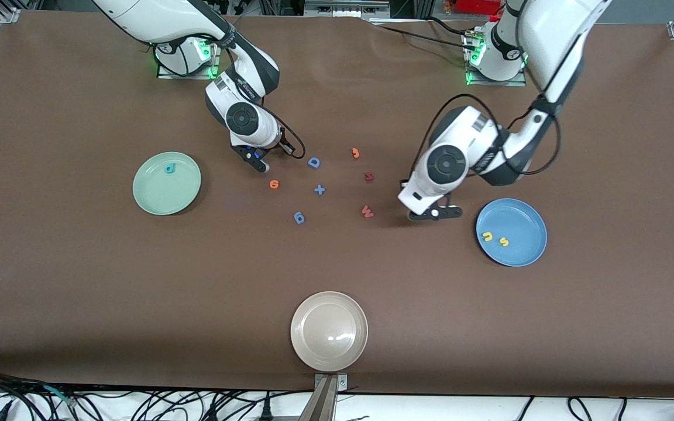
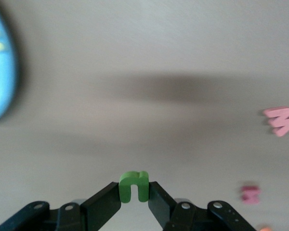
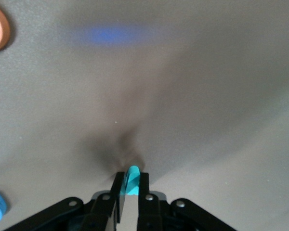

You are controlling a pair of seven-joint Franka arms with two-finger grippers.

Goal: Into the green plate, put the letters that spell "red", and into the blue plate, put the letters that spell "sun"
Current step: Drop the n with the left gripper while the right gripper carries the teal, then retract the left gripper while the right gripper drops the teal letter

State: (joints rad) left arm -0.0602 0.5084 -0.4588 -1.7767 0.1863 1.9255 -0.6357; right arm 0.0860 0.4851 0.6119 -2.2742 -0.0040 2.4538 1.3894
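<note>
The left pincer (image 2: 134, 192) is gripping the olive "n" (image 2: 134, 186) low over the desk (image 1: 79, 280), the blue plate (image 1: 533, 254) lying just beside it toward the front camera. The right pincer (image 3: 130, 190) is pinching the teal "r" (image 3: 132, 179), the green plate (image 1: 152, 199) lying near it toward the right arm's end.

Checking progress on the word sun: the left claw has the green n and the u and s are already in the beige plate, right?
Not quite. The left claw does hold the green n, but the u and s lie in the blue plate, as the front view shows.
</note>
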